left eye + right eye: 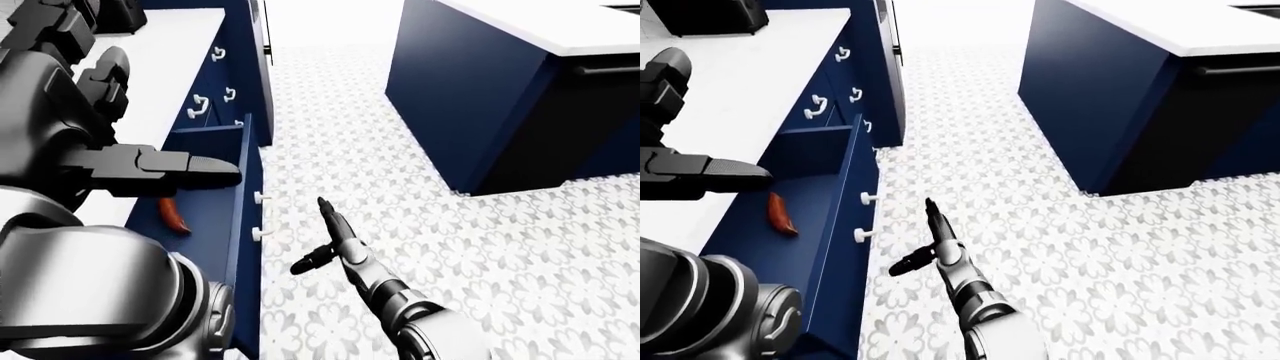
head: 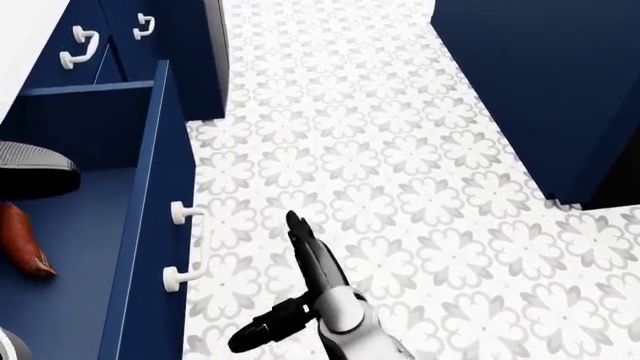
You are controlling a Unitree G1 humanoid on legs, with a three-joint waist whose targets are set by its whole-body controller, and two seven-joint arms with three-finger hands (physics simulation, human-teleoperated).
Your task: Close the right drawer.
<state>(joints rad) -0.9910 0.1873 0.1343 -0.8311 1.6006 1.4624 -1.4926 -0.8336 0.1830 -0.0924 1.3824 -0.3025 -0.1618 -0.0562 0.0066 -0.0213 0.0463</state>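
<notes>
**Right hand beside the open drawer front, handle not yet touched**

Patterned floor tiles [image 2: 400, 187] run between a navy cabinet run on the view's left and a navy island [image 1: 480, 97] at the upper right, with a white countertop [image 1: 750, 82] above the cabinets.

Your target, the open drawer [image 2: 150, 225], sits pulled out at the left edge of the head view. Its front panel runs top to bottom in that view, and the white handle [image 2: 190, 251] stands off the panel's floor-facing side, roughly midway down. Inside the drawer lies a reddish object [image 2: 25, 244], too unclear to name.

Your right hand [image 2: 300, 285] hangs over the floor just to the right of that handle, near but apart from it. The fingers are spread: one long finger points up the view, and the thumb [image 2: 265, 326] juts left toward the drawer front. It holds nothing and touches nothing.

Your left hand [image 1: 165, 169] hovers over the drawer's inside edge, at the cabinet side, fingers stretched out flat and empty, so it looks badly placed to push.

The right hand is the nearer one to the front panel. The drawer lies to its left, so the closing push, by my reading, goes leftward in the head view, square against the panel near the handle.
</notes>
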